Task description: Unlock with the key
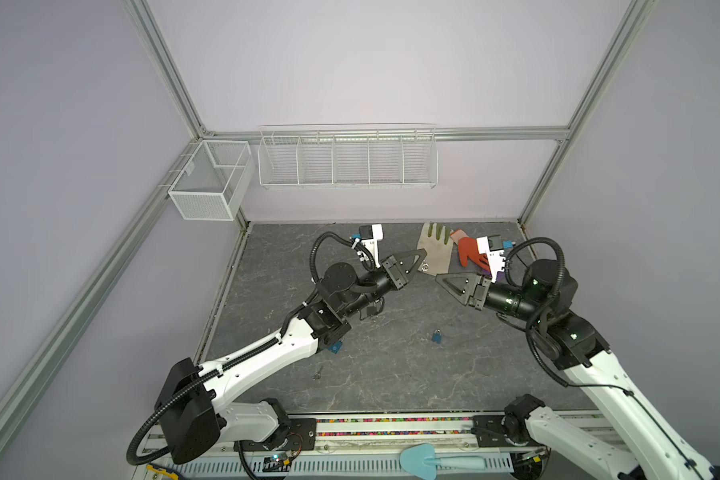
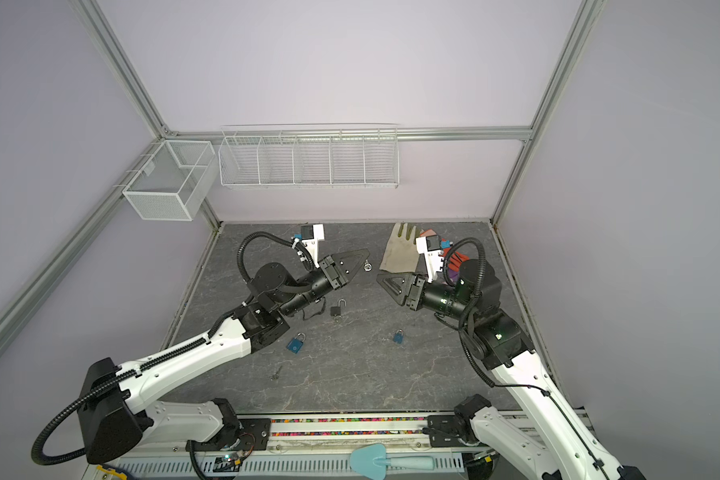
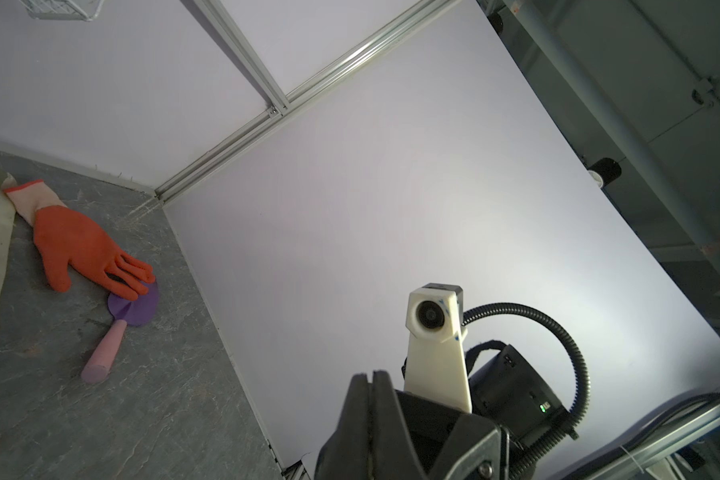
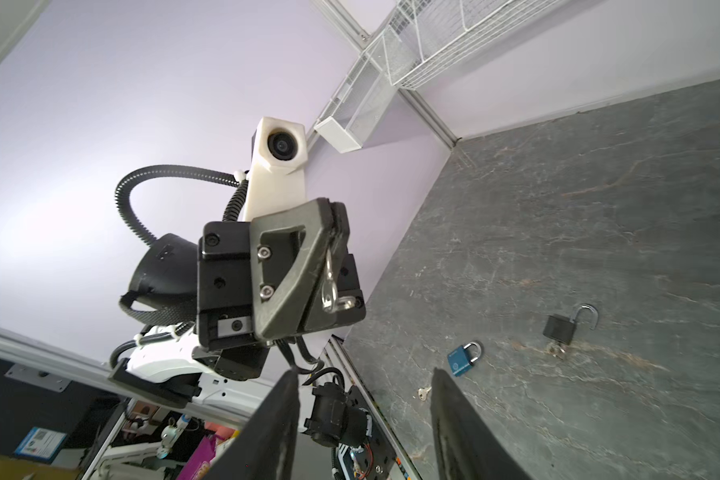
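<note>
My left claw (image 2: 366, 252) clamps the key (image 2: 367, 266) at its tip, just beside my right claw (image 2: 379, 278), which faces it half-open and empty.

The right gripper (image 4: 364, 419) is reaching into the foreground, its two dark fingers (image 4: 281, 428) standing apart. A black padlock (image 4: 558, 328) is lying on the grey table (image 4: 599, 187), its shackle swung open and what looks like a key (image 4: 557, 351) sticking out of its base. A blue padlock (image 4: 462, 358) is lying near it, shackle shut, with a loose key (image 4: 422, 393) lying farther off. Well apart from the black padlock, the left gripper (image 4: 323, 270) is hanging in the air, jaws pressing on a silver piece (image 4: 332, 286). Wire baskets (image 4: 433, 45) are hanging on the wall.
</note>
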